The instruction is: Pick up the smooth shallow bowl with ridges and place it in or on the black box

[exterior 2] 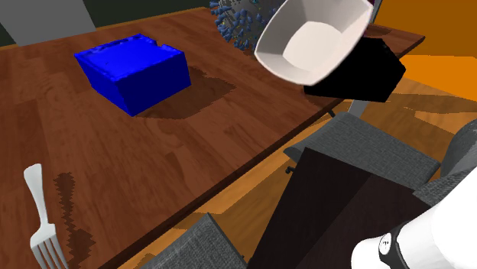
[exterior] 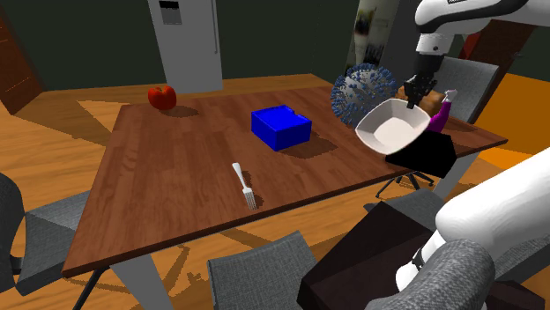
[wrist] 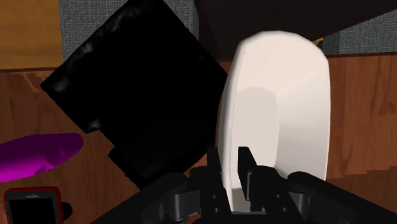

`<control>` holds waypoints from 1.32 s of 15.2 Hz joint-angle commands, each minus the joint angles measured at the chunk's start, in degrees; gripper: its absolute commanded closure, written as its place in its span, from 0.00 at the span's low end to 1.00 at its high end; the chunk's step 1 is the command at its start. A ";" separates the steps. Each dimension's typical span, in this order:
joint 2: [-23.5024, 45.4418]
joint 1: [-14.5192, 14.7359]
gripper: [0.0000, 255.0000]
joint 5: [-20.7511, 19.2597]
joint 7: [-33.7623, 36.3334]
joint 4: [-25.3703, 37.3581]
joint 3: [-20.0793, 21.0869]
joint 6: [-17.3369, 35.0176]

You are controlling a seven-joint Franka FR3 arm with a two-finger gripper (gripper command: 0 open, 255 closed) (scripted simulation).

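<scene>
- Far on the shoulder view's left, a round red fruit [exterior: 161, 96] rests near the back edge of the brown wooden table [exterior: 167, 202], well apart from the work and no obstacle to it.
- Next, a white fork [exterior: 244, 185] lies flat toward the table's front, also out of the way.
- A bright blue open-topped box [exterior: 281, 126] sits near the table's middle; it is not the target, and the arm's path looks clear of it.
- A spiky blue-and-white ball [exterior: 360, 91] sits just behind and beside the lifted bowl.
- The white shallow bowl with faceted sides [exterior: 391, 126] hangs in the air, tipped so its hollow faces the shoulder camera; it tilts, I judge, because it is pinched at one spot on its rim rather than cradled.
- The black two-finger claw [wrist: 230, 167] is clamped on that rim, one finger inside the bowl [wrist: 280, 108] and one outside, with the bowl's body reaching away beyond the fingertips.
- The matte black box [exterior: 425, 151] rests at the table's near corner, below the bowl; from the wrist, the box [wrist: 137, 95] lies beside the bowl rather than under it, so a short shift across seems needed before release.
- A purple bottle [exterior: 441, 113] stands just behind the black box, close enough to risk a bump.
</scene>
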 commanded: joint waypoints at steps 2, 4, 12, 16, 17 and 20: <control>1.74 -1.36 1.00 -0.60 -4.79 2.80 -3.19 -0.69; 3.11 -2.22 1.00 -0.77 -7.93 4.64 -5.30 -0.94; 12.87 -5.92 1.00 1.96 -22.91 15.45 -15.10 -2.07; 12.57 -6.07 1.00 1.74 -22.62 12.11 -15.07 1.02; 12.54 -6.07 1.00 1.70 -22.56 11.31 -15.12 1.79; 12.53 -6.09 1.00 1.64 -22.43 9.01 -15.26 4.09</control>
